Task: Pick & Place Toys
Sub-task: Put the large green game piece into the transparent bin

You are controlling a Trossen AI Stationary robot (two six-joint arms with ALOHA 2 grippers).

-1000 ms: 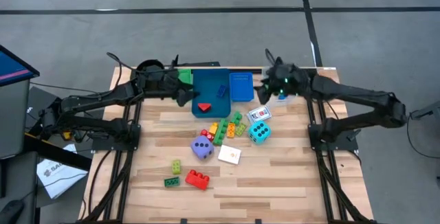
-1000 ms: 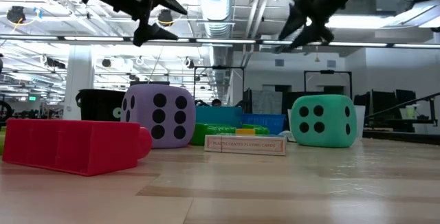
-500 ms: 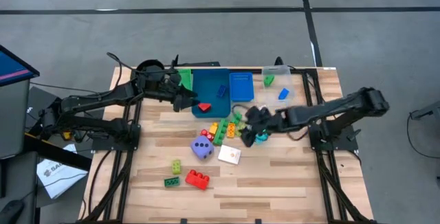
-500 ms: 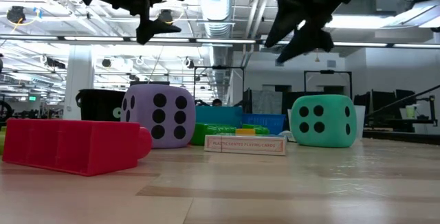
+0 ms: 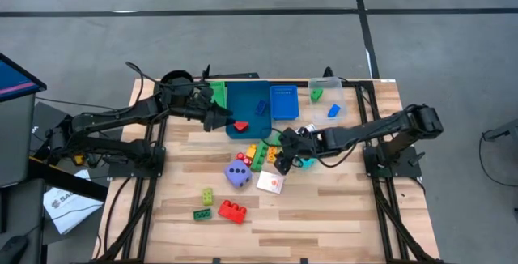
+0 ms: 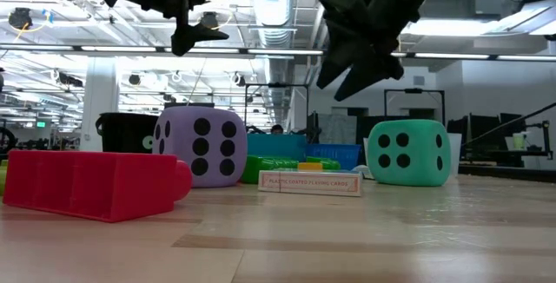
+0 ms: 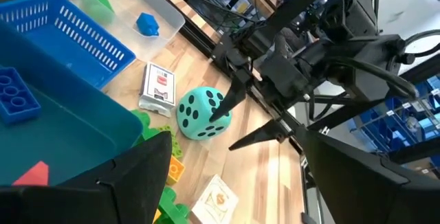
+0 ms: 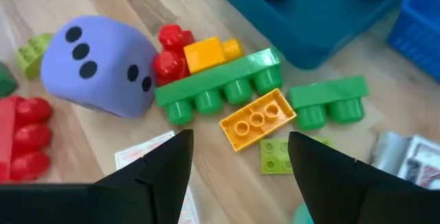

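At the left, the left gripper hovers over the left edge of the blue tray, jaws spread wide and empty. That tray already holds a red piece and a blue brick, so some sorting looks done. Right of it stands a blue basket, and farther right a clear tray with a green piece and a blue piece.

Much is left on the table. Near the front lie a small green brick, a light green brick and a red brick. In the middle sit the purple dice cube, a white card and a cluster of bricks. The right gripper hangs above that cluster, jaws partly open and holding nothing, with the teal dice cube just beside it and a card pack beyond.
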